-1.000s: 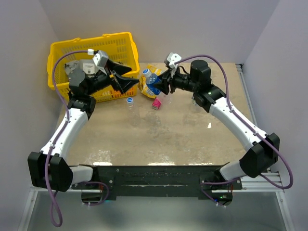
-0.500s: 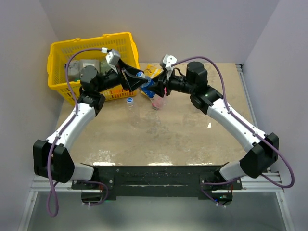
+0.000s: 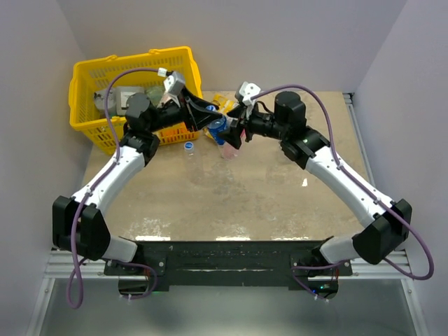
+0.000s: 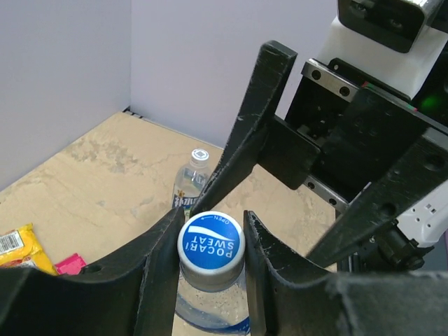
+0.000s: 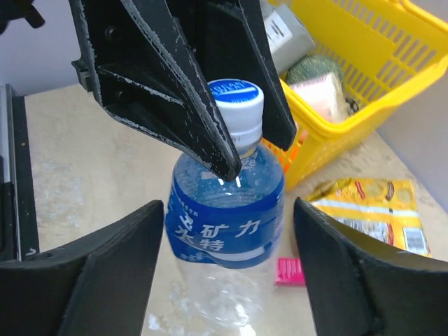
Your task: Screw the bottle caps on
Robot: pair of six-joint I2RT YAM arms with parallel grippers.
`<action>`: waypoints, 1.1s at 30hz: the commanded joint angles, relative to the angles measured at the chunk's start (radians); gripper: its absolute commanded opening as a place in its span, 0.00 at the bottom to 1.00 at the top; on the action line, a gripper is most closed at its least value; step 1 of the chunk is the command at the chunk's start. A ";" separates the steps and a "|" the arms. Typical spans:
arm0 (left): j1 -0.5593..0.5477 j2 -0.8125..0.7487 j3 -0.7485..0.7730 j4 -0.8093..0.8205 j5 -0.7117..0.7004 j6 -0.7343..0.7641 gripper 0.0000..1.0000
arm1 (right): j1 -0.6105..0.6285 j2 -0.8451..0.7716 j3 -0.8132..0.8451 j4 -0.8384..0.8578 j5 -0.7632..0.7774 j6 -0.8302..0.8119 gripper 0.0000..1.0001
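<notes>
A clear bottle with a dark blue label hangs upright between the two arms, also seen from above. Its blue cap sits on the neck, and my left gripper is shut on that cap from both sides. In the right wrist view the cap shows between the left fingers. My right gripper is open around the bottle's body, with a gap on each side. A second, pale-labelled bottle with its cap on stands on the table. The held bottle is well clear of the table.
A yellow basket with packets inside stands at the back left, close behind the left gripper. A yellow snack packet and a small pink packet lie on the table by the bottle. Walls close in the back and both sides.
My left gripper moved right to the bottle and shut on its cap. My right gripper, which was gripping the bottle's body, has opened off it.
</notes>
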 commanded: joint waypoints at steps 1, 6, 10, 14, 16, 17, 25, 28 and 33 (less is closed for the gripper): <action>-0.023 0.000 0.067 -0.057 0.011 0.127 0.00 | -0.052 -0.113 0.023 -0.103 0.098 -0.065 0.83; -0.075 0.005 0.087 -0.209 0.014 0.300 0.00 | -0.195 -0.232 0.055 -0.056 0.219 0.013 0.97; -0.192 0.014 0.101 -0.298 0.025 0.435 0.00 | -0.284 -0.220 0.142 -0.034 0.407 0.060 0.98; -0.300 0.031 0.076 -0.326 0.023 0.500 0.00 | -0.297 -0.171 0.210 -0.068 0.475 0.027 0.98; -0.358 0.049 0.072 -0.381 0.000 0.569 0.00 | -0.301 -0.166 0.202 -0.062 0.477 0.027 0.98; -0.377 0.051 0.050 -0.392 -0.015 0.596 0.00 | -0.301 -0.168 0.196 -0.056 0.475 0.033 0.98; -0.438 0.103 -0.046 -0.337 -0.125 0.684 0.00 | -0.303 -0.168 0.132 0.012 0.405 0.068 0.97; -0.438 0.126 -0.100 -0.262 -0.125 0.685 0.00 | -0.303 -0.165 0.113 0.024 0.362 0.076 0.97; -0.440 0.175 -0.128 -0.179 -0.129 0.646 0.00 | -0.301 -0.143 0.112 0.049 0.307 0.094 0.96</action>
